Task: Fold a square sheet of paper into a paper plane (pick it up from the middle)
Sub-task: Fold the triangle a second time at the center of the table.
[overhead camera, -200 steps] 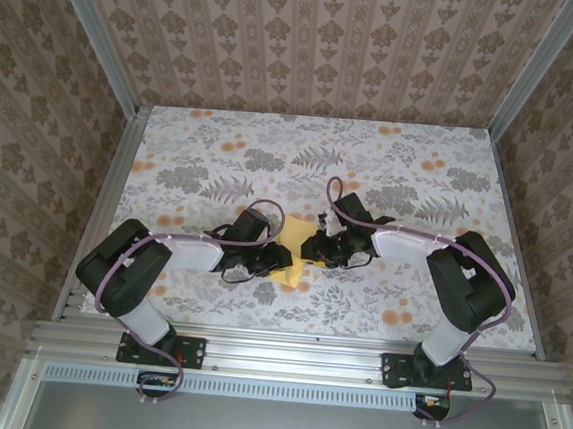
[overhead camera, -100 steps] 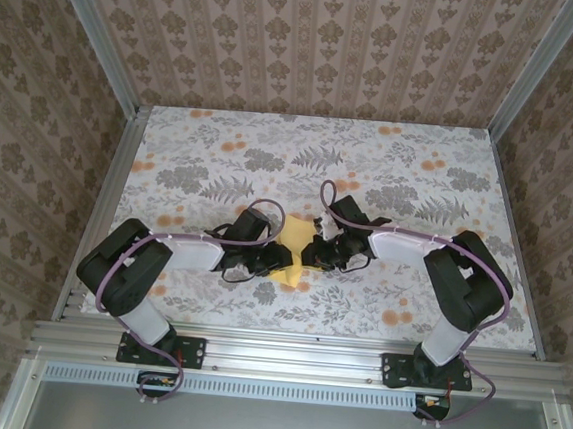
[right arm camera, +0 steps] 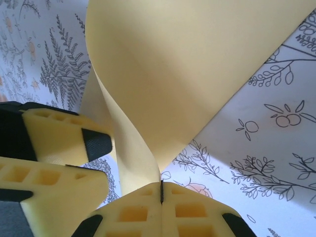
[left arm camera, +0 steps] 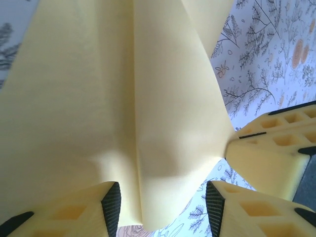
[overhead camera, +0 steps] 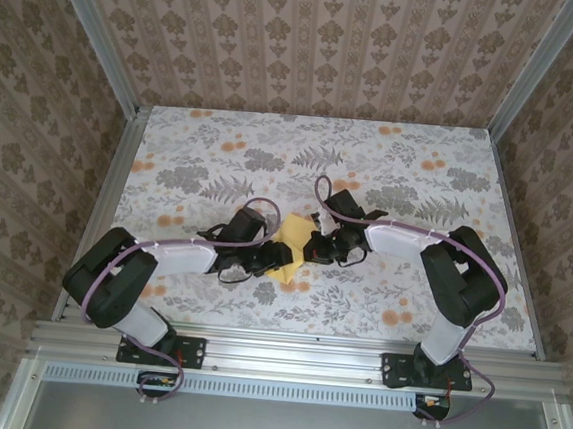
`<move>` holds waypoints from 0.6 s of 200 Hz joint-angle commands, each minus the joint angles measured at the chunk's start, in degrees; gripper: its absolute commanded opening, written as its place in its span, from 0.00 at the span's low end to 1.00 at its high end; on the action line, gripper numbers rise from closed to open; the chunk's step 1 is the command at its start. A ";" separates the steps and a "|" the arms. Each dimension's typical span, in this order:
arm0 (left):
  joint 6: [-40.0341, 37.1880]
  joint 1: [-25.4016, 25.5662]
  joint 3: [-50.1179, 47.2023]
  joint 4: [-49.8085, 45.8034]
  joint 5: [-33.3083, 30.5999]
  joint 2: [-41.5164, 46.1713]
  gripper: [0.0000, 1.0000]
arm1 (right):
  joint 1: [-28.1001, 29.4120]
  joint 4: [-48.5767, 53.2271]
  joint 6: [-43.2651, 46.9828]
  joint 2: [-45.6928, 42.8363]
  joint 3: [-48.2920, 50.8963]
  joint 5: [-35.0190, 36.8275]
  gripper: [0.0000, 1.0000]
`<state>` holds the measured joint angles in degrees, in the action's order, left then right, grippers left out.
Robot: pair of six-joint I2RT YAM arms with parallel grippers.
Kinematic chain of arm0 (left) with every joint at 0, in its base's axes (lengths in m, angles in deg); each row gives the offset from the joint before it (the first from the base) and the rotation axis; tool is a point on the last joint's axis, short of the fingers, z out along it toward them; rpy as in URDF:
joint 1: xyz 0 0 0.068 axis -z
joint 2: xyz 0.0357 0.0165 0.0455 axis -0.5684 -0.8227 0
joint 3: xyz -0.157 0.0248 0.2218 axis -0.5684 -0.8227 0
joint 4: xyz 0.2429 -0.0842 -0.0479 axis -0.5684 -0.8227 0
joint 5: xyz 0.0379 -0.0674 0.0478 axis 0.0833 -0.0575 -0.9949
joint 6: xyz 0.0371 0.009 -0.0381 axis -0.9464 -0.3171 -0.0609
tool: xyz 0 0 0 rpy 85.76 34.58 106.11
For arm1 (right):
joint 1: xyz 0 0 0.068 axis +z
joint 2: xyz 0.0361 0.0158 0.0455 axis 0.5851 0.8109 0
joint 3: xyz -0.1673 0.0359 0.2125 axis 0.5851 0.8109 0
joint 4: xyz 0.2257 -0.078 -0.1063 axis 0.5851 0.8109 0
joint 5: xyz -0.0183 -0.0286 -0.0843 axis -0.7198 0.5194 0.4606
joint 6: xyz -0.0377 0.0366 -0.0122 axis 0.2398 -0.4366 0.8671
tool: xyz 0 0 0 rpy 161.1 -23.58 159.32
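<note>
The square sheet of paper (overhead camera: 288,262), pale yellow and folded with a centre crease, sits at the table's middle between both grippers. In the left wrist view the paper (left arm camera: 98,98) rises ahead of my left gripper (left arm camera: 163,210). Its jaws stand apart, and the paper's lower edge hangs loose between the black pads (left arm camera: 111,205). My right gripper (right arm camera: 161,190) is shut, its fingers pinching a curled corner of the paper (right arm camera: 197,74). From above, the left gripper (overhead camera: 271,258) and right gripper (overhead camera: 314,247) nearly touch across the sheet.
The floral tablecloth (overhead camera: 419,186) covers the table, boxed in by patterned walls and aluminium posts. A metal rail (overhead camera: 294,354) runs along the near edge by the arm bases. Room lies to the back and both sides.
My right gripper has closed onto the paper's corner and turned slightly. The left gripper's jaws have opened, letting go of the sheet.
</note>
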<state>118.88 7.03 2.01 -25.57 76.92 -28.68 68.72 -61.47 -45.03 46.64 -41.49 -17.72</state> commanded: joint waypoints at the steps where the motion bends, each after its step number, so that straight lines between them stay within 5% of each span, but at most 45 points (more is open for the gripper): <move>1: -1.45 -0.78 -1.22 -3.84 -2.64 2.02 0.48 | 0.40 3.39 3.05 1.80 -2.03 1.51 0.03; 120: -6.22 -1.37 1.91 -15.46 -10.01 0.23 0.17 | 0.58 8.59 9.00 6.30 -8.26 2.22 0.03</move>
<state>115.04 6.09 2.16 -36.59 68.81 -27.20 68.78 -55.62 -38.08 51.16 -47.68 -16.54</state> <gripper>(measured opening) 0.180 0.048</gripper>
